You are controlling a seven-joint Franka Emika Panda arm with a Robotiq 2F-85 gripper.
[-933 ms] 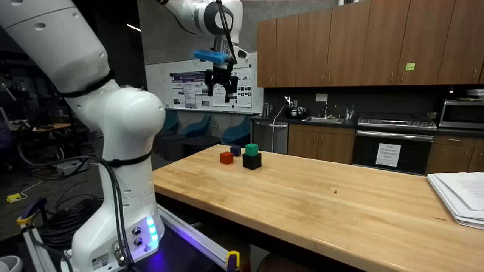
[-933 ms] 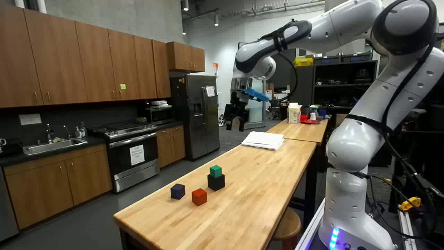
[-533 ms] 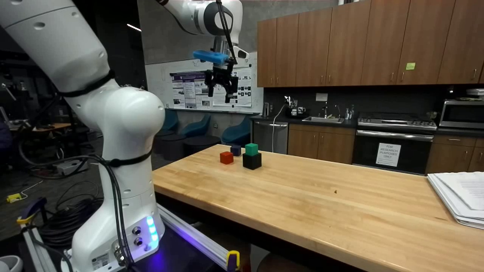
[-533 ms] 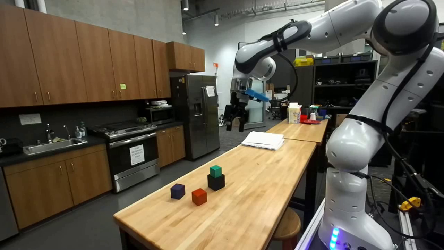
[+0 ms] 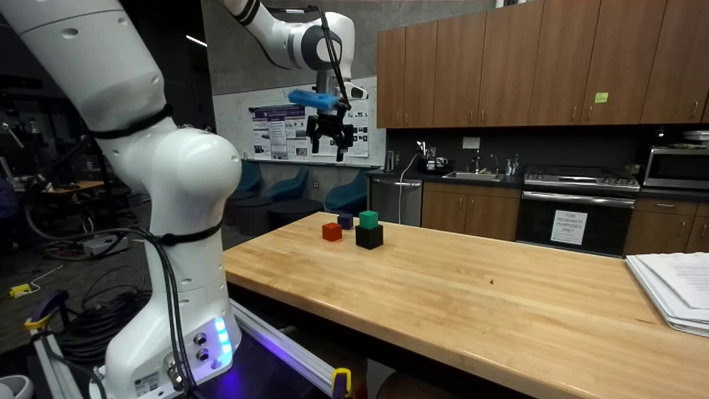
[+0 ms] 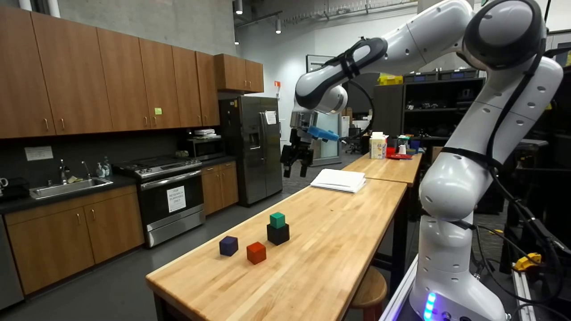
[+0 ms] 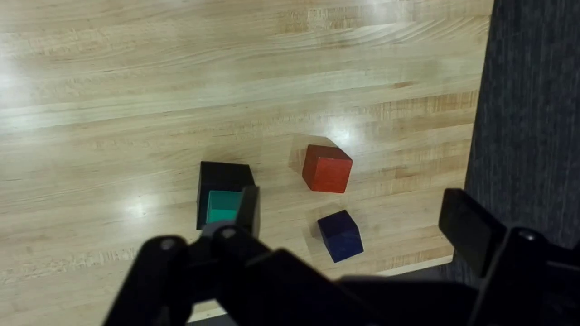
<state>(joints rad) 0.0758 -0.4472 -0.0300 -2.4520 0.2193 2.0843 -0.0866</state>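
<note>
My gripper [image 5: 327, 153] hangs high above the wooden table in both exterior views [image 6: 295, 172]. It is open and empty, its fingertips pointing down; in the wrist view [image 7: 352, 206] the jaws stand wide apart. A green cube [image 6: 277, 220] sits on top of a larger black cube [image 6: 278, 234]. A red cube [image 6: 256, 253] and a dark blue cube [image 6: 229, 246] stand apart beside them. In the wrist view the red cube [image 7: 331, 172] and blue cube [image 7: 340, 235] appear between the jaws. The left finger [image 7: 250, 210] partly hides the green cube [image 7: 223, 206].
The wooden table [image 5: 471, 310] bears the cubes near one end. A stack of white papers [image 6: 339, 179] lies at its far end. A second table [image 6: 390, 167] behind holds a carton [image 6: 378, 146] and red items. A stool [image 6: 371, 287] stands under the table edge.
The gripper has moved down slightly and a little sideways. It stays open. The cubes have not moved.
</note>
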